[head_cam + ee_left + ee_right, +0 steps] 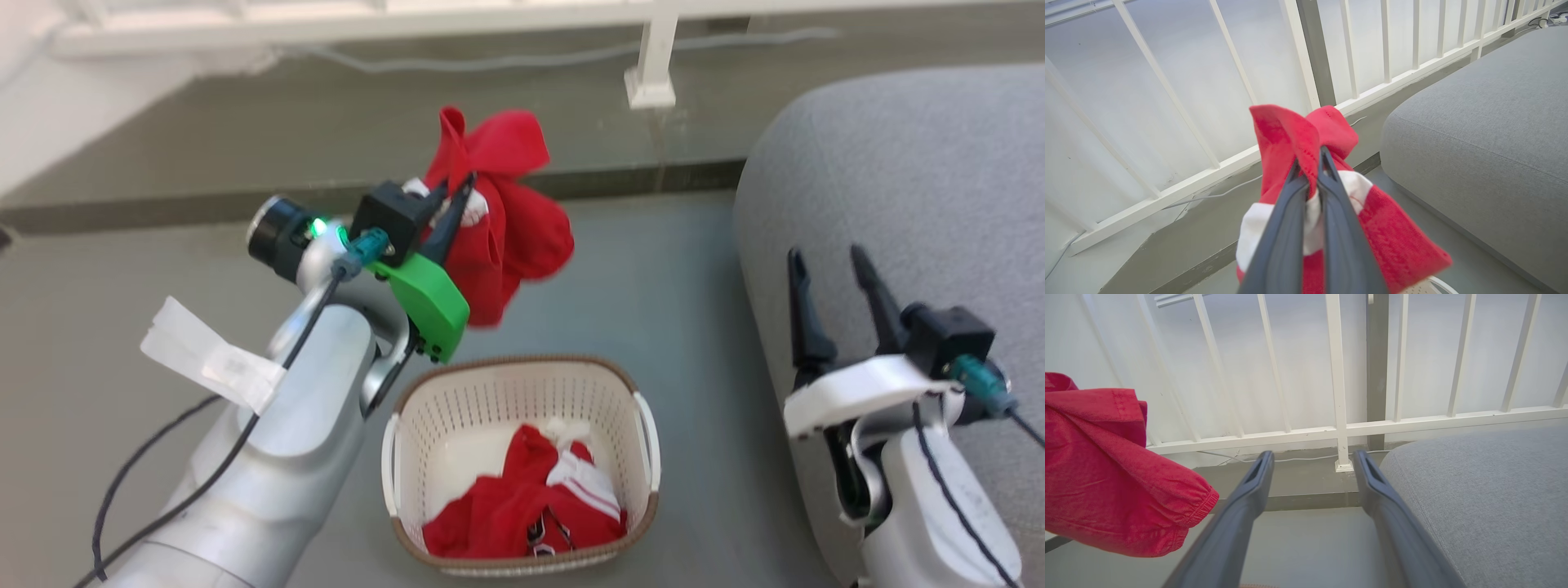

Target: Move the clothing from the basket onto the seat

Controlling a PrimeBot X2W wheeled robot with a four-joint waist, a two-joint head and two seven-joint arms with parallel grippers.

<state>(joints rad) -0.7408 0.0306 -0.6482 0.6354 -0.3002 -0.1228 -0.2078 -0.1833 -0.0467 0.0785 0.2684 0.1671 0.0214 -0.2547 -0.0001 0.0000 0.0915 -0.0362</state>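
By my judgement the task was at its first carry. As far as I could see it, nothing lay on the large grey fabric sofa seat (914, 163). One bright red soft garment with white trim (506, 220) hung in the air above the small cream perforated plastic basket with a brown rim (506, 362), well apart from the seat. The other red garment (522, 510), with white stripes, lay crumpled on the basket floor. So this piece had to reach the seat, and then the whole second transfer was left.

My left gripper (457, 186) was pressed together on the lifted garment. It pinched a fold of red and white cloth between its dark fingers (1286, 228), and the cloth stood up past the tips and drooped below. The left arm (310, 367) was raised and stretched forward over the grey floor (694, 286), beyond the basket's far rim. My right gripper (824, 257) was spread wide and held nothing. It hovered just beside the seat's edge, fingers pointing forward, with the right forearm (931, 506) low.
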